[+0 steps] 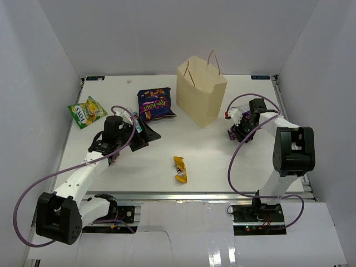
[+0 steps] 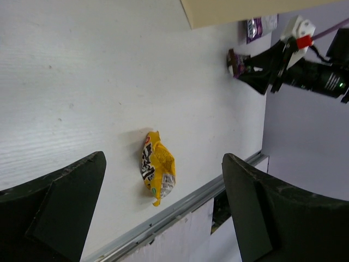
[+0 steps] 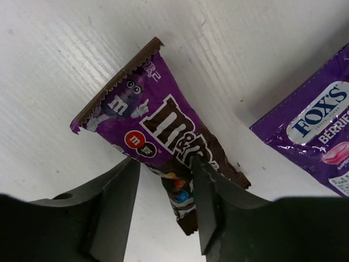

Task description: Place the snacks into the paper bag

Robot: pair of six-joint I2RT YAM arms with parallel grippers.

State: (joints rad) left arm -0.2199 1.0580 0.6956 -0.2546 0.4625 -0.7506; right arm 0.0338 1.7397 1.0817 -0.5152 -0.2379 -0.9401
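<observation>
The tan paper bag [image 1: 201,89] stands upright at the back centre. My right gripper [image 3: 164,164] is low over the table, right of the bag. Its jaws are open and straddle the lower end of a purple M&M's packet [image 3: 158,128]. One finger touches the packet and the other stands just off it. A purple Fox's packet [image 3: 316,136] lies beside it. My left gripper [image 1: 146,139] is open and empty, held above the table. A yellow packet [image 2: 157,166] lies beyond it near the front edge [image 1: 180,169]. A blue-purple chip bag [image 1: 154,103] and a green-yellow packet [image 1: 86,111] lie at the left.
White walls close in the table on the left, back and right. A metal rail [image 1: 183,196] runs along the front edge just in front of the yellow packet. Purple cables loop from both arms.
</observation>
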